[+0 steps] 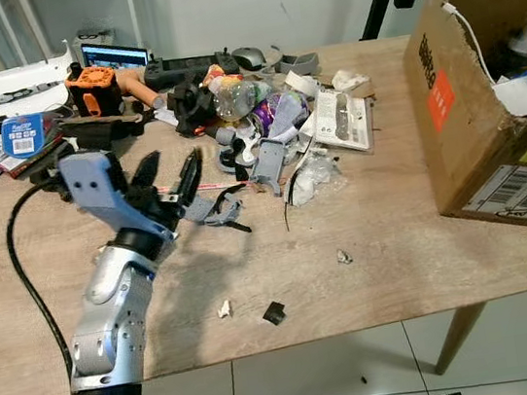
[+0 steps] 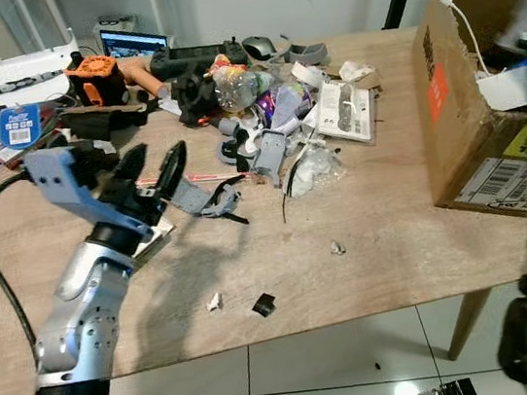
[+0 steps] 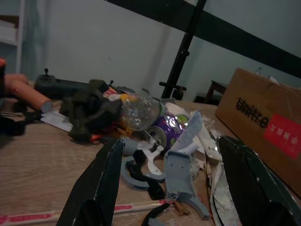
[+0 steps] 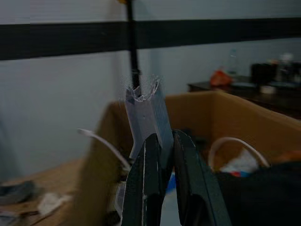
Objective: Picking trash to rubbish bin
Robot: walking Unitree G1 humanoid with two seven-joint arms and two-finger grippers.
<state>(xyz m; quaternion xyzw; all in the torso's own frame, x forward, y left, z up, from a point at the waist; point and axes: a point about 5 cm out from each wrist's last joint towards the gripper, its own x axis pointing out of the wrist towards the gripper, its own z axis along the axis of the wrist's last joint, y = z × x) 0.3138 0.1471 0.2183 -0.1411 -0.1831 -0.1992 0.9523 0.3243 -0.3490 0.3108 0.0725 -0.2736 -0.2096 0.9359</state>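
Where the trash pile [image 1: 264, 129] sprawls across the far middle of the wooden table [image 1: 378, 240], the left gripper [image 1: 171, 181] hovers just short of its near edge, fingers spread wide with nothing between them. Directly ahead of those fingers lies a grey plastic bracket [image 3: 181, 176], with a red-and-white straw [image 3: 56, 214] running across the wood under the fingertips. Beyond the bracket sit a purple can [image 3: 168, 129], a crushed clear bottle [image 3: 138, 110] and a dark lumpy thing [image 3: 89, 113]. A white leaflet [image 1: 343, 119] lies at the pile's right side.

At the right, a cardboard box [image 1: 485, 97] stands open on the table, serving as the bin. The right gripper [image 4: 162, 150] is up at the box's mouth, its fingers pinched on a pale torn strip [image 4: 146, 113] that sticks up above them; a white cable [image 4: 103, 143] loops over the box's rim.

Nearer the table's front edge lie small scraps: a white crumb [image 1: 224, 309], a black chip [image 1: 274, 313] and a grey bit [image 1: 344, 257]. A laptop [image 1: 114, 55] and an orange tool [image 1: 92, 87] sit at the far left.
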